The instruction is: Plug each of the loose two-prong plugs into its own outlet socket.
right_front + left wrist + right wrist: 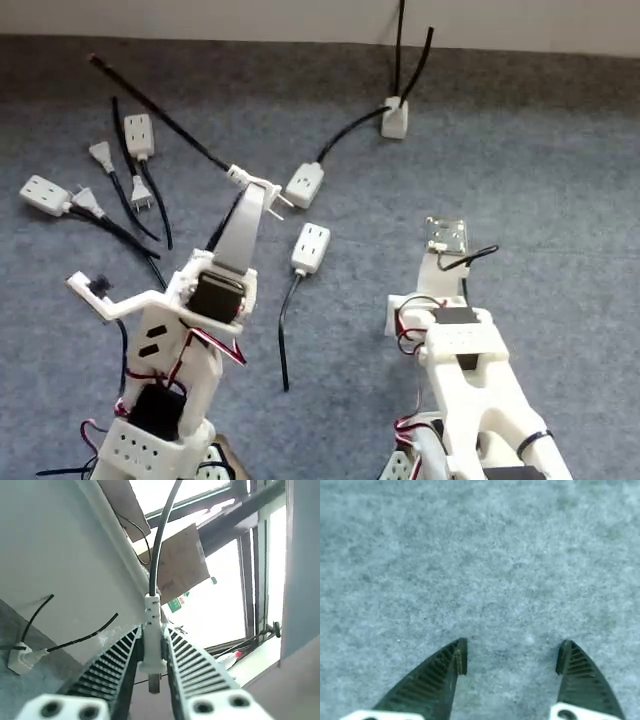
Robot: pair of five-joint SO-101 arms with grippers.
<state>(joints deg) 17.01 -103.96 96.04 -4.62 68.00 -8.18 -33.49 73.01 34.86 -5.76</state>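
My left gripper is shut on a white two-prong plug held up off the carpet, its black cord trailing to the far left. In the left wrist view the plug is clamped between the ribbed fingers, prongs bare. A white outlet block lies just right of the held plug. A second outlet block sits nearer, in the middle. Three loose plugs and two more outlets lie at the far left. My right gripper is open over bare carpet.
A white wall adapter with black cords sits at the back near the wall, joined by cord to the nearest outlet block. Black cords cross the carpet at the left. The right arm stands over grey carpet at centre right.
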